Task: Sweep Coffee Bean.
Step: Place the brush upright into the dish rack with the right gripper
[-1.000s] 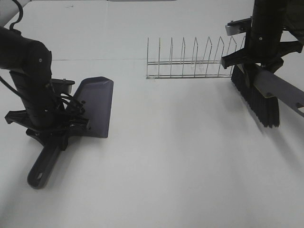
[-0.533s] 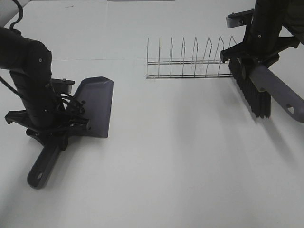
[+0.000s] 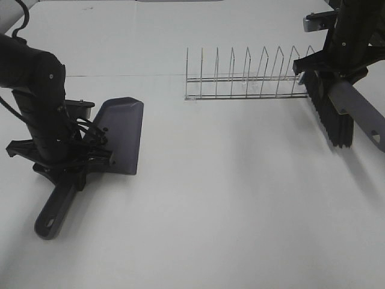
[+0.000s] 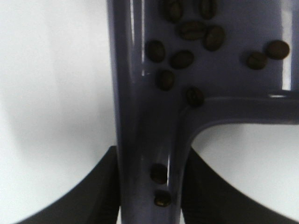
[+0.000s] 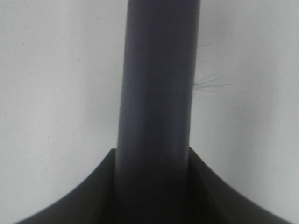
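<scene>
The left claw (image 3: 65,165) clamps the grey dustpan (image 3: 123,135) by its handle at frame left, coffee beans (image 4: 182,59) lying in the pan, while the right claw (image 3: 337,71), closed on the brush (image 3: 334,120) handle, hangs upper right beside the wire rack (image 3: 240,81).

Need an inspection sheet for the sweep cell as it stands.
Surface: white table, no loose beans seen.
Job's things: coffee beans lie in the grey dustpan, two in its handle channel; brush beside the rack's right end.
Clutter: wire rack, empty.
Tools: left tool shut on dustpan handle; right tool shut on brush handle.
Cables: black cable behind left arm.
Surroundings: nothing seen.
</scene>
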